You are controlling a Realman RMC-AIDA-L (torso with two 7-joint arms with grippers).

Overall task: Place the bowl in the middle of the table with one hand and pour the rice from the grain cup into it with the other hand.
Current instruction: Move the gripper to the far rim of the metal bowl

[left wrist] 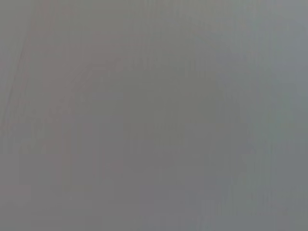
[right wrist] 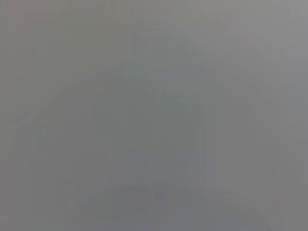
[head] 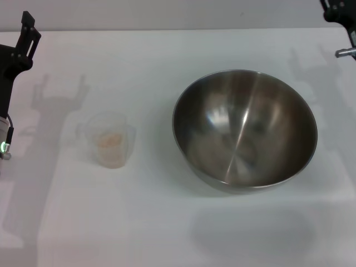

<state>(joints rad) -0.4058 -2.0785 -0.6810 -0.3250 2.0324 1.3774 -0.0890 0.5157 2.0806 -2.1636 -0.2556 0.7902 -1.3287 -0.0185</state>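
Note:
A large steel bowl [head: 245, 129] stands empty on the white table [head: 167, 222], right of the middle in the head view. A small clear grain cup [head: 111, 139] stands upright left of it, with pale rice [head: 110, 140] in its bottom. My left gripper [head: 25, 36] is at the far left edge, raised, well apart from the cup. My right gripper [head: 339, 14] is at the top right corner, only partly in view, beyond the bowl. Both wrist views show plain grey and none of these things.
The shadows of both arms fall on the table near the far edge. Nothing else stands on the table besides the bowl and the cup.

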